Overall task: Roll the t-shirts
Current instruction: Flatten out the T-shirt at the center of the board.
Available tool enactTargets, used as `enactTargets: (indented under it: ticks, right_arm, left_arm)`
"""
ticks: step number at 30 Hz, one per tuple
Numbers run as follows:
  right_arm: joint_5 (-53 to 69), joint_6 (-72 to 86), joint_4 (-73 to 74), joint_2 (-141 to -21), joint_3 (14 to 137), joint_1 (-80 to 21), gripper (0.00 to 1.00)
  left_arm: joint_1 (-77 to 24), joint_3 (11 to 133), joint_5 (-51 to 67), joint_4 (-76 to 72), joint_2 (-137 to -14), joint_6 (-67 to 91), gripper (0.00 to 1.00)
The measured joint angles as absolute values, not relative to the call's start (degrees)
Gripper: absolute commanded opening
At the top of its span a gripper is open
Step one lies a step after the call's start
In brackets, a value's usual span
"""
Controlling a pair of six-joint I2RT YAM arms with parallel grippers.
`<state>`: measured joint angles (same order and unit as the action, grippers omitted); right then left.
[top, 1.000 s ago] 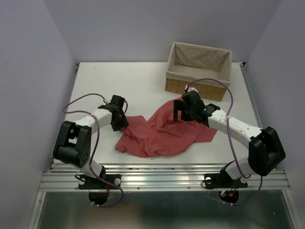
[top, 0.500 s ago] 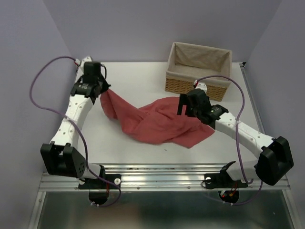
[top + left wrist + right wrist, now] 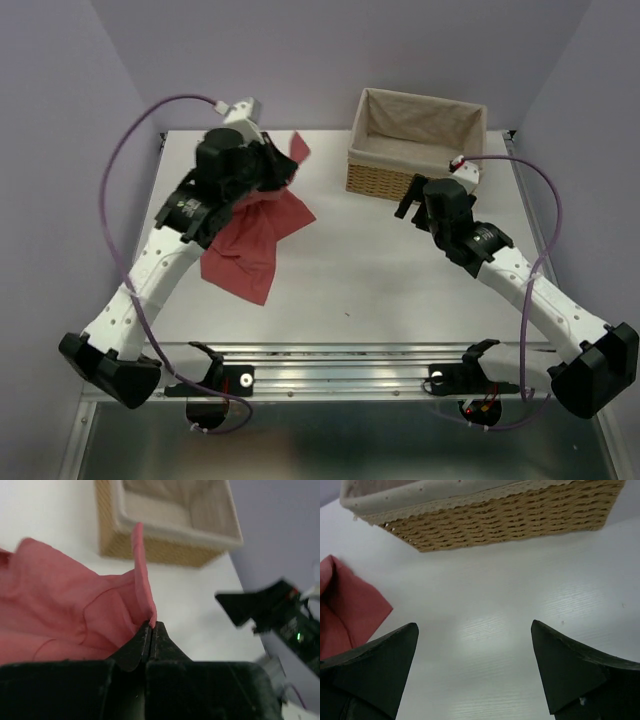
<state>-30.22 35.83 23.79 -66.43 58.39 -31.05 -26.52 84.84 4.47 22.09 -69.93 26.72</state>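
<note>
Zero rolling done so far, by my read. One t-shirt (image 3: 255,240), salmon-red, hangs bunched at upper left of the top view. A fold of its cloth is pinched in my left fingers (image 3: 136,647), which are pressed tight together on it w/ no gap. Its lower end droops toward the desk (image 3: 400,290); can't tell from above if it touches. My right fingers (image 3: 372,665) are spread wide, holding nothing, hovering right of centre just in front of the wicker basket (image 3: 400,182). Left to do, I reckon: lay the shirt flat, smooth it, fold sleeves in, then roll, i.e. nearly everything.
</note>
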Motion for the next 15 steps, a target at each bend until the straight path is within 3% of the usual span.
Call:
enactTargets:
  ticks: [3, 5, 6, 9, 15]
  right_arm:
    - [-30.96, 36.21, 23.77, -64.73, 57.95, -27.97, 1.00]
    - [-31.09, 36.29, 23.73, -63.75, 57.25, -26.33, 1.00]
    - [-31.14, 36.29, 23.86, -63.53, 57.06, -25.80, 1.00]
    - [-31.35, 36.32, 24.60, -62.89, 56.12, -24.47, 1.00]
    - [-30.65, 35.97, 25.61, -62.83, 55.31, -24.32, 1.00]
  left_arm:
    - [-36.71, 78.04, 6.87, 19.11, -74.04, 29.45, 0.00]
    - [-42.57, 76.40, 8.62, 18.96, -78.04, 30.39, 0.16]
    - [-46.15, 76.16, 10.02, 18.94, -81.97, 30.55, 0.36]
    - [-51.90, 78.15, 11.29, 21.21, -89.58, 29.65, 0.54]
    - [-50.28, 79.66, 8.36, 25.52, -89.91, 27.79, 0.52]
